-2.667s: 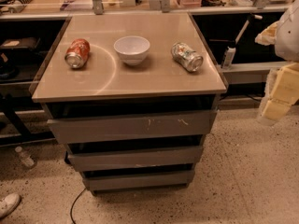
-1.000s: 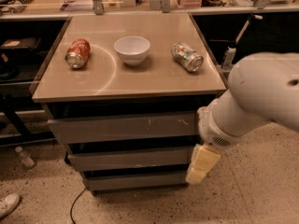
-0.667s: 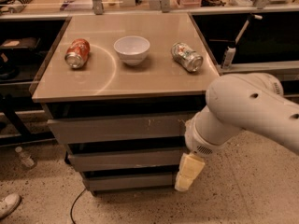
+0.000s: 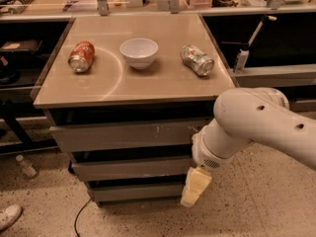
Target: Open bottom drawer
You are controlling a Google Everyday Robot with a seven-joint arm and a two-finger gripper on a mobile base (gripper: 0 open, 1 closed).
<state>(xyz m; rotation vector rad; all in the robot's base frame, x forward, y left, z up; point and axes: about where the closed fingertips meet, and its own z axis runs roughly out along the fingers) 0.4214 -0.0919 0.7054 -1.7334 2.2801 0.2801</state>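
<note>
One gripper [image 4: 191,193] by closed bottom drawer [image 4: 133,192]

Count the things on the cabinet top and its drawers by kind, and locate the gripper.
Cans: 2 (orange can, silver can)
Bowls: 1 (white bowl)
Drawers: 3 (top drawer, middle drawer, bottom drawer)
Total: 6
Location: gripper by the bottom drawer's right end.

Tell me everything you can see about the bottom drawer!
The bottom drawer is a plain grey front panel with no handle. It is the narrowest and lowest of three under the tan tabletop. It looks pushed in and level, just above the speckled floor. The gripper hangs at its right end; whether they touch is unclear.
</note>
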